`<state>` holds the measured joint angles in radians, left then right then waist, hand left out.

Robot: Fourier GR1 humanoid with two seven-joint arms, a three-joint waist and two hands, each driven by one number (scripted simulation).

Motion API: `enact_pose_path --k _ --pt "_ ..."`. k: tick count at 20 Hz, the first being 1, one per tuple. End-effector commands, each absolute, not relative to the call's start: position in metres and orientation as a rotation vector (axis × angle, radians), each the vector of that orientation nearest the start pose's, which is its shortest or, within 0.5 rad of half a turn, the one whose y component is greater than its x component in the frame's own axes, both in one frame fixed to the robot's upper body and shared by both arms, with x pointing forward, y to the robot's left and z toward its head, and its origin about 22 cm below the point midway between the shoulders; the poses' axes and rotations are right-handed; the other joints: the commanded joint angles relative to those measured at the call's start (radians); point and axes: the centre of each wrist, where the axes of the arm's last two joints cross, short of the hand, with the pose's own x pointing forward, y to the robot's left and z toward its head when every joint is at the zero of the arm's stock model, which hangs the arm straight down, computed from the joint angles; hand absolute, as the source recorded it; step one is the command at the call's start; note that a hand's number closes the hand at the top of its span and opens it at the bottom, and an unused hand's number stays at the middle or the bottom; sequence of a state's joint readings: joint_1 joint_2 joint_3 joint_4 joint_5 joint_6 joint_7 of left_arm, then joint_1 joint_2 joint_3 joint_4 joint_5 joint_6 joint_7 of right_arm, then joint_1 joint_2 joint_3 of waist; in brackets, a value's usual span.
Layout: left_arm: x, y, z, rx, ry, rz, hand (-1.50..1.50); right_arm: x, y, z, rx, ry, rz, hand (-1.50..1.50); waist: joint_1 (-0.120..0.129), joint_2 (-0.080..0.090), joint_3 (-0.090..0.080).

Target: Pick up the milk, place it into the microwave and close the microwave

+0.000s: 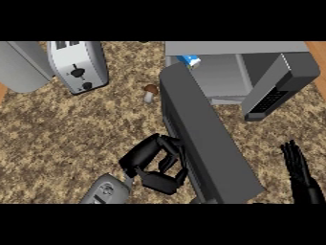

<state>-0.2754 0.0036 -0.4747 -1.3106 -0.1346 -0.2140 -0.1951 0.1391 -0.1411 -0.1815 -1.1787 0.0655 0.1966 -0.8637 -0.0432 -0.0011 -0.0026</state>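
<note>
Microwave (pixel 243 72) at 1 o'clock on the speckled counter (pixel 66 129), cavity exposed. Milk (pixel 189 60) inside, at the cavity's left, mostly hidden; blue carton top only. Microwave door (pixel 204 139) swung out toward 6 o'clock. Left hand (pixel 151 162) against the door's outer face, fingers curled in. Right hand (pixel 299 170) at 4 o'clock, fingers straight, holding nothing. Toaster (pixel 77 66) at 11 o'clock; mushroom (pixel 150 93) beside the door.

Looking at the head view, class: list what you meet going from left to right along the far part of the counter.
Grey appliance → toaster → mushroom → milk, inside the microwave. The open microwave door swings across the view, so it is left out.
</note>
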Motion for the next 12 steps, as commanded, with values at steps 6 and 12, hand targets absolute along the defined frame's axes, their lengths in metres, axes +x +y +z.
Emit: enact_pose_path --k 6,12 --pt "0.28 0.065 -0.053 -0.383 -1.743 -0.773 1.5 0.157 -0.343 -0.044 0.061 -2.015 0.121 -1.5 -0.026 0.01 -0.001" --pt "0.255 0.048 -0.073 -0.381 -1.735 -0.74 1.5 0.147 -0.338 -0.017 0.117 -2.049 0.15 -1.5 -0.057 0.015 -0.002"
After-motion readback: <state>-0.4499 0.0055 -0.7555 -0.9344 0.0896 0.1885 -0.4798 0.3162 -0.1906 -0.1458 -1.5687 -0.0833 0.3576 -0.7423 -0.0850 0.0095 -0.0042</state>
